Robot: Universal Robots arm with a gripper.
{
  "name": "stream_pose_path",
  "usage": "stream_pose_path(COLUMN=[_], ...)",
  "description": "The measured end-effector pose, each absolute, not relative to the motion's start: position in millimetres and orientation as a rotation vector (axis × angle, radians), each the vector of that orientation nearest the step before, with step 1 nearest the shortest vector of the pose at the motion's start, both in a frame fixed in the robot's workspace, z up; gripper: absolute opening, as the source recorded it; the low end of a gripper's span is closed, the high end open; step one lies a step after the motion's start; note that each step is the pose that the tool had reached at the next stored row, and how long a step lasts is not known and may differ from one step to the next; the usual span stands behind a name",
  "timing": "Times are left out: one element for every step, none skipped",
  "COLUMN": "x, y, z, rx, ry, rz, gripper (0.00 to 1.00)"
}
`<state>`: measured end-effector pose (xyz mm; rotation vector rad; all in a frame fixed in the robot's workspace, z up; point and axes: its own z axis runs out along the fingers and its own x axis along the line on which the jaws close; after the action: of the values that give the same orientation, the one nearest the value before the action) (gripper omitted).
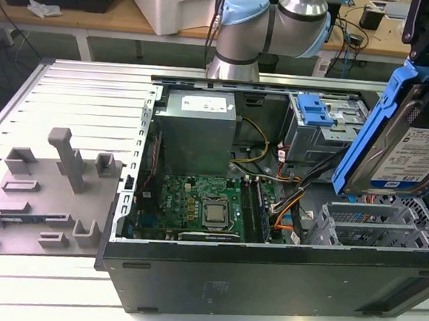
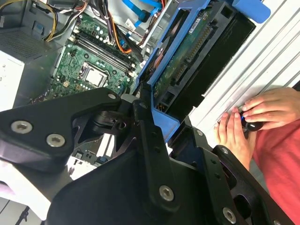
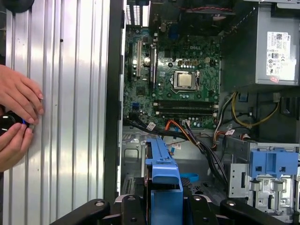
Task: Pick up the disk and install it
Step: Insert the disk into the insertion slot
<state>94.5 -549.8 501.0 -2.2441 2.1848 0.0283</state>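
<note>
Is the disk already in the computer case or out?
Out: the disk hangs tilted above the case, held by the gripper.

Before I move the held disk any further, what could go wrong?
The disk, clamped in the gripper, hangs tilted above the drive cage; its blue bracket could catch the cage's edge.
Loose cables beside the cage might snag.
A person's hands rest on the table near the case.

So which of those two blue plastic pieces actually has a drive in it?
The one the gripper holds raised above the case, framing the disk with its white label. The other blue tab sits bare on the grey cage.
</note>
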Motion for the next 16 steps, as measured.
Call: stream_pose_path(x=[95.0,95.6,96.5,97.2,98.7,99.8,101.0,102.6,103.1,103.4,103.5,103.5,103.7,103.8,104.4,104.7], y=[-549.8,-549.8,-549.8,-549.8,-549.8,-549.8,-549.7,-549.8,-549.7,-549.7,-549.8,-549.8,-549.8,-549.8,-549.7,-549.8], z=[500.8,500.7,500.4,500.2,499.7,499.5,499.3,499.0,498.9,498.7,498.0,497.6,497.3,496.7,496.2,495.9], rx=[-2.241,-2.238,-2.234,-2.231,-2.227,-2.223,-2.221,-2.217,-2.216,-2.215,-2.214,-2.214,-2.213,-2.213,-2.212,-2.212], ry=[2.188,2.19,2.194,2.196,2.2,2.203,2.205,2.208,2.209,2.21,2.21,2.21,2.209,2.208,2.208,2.208], rz=[0.028,0.029,0.029,0.03,0.031,0.031,0.032,0.032,0.032,0.032,0.033,0.034,0.035,0.037,0.037,0.038], gripper=[0.37,0.37,0.37,0.37,0.37,0.37,0.37,0.37,0.37,0.37,0.37,0.37,0.37,0.37,0.37,0.37])
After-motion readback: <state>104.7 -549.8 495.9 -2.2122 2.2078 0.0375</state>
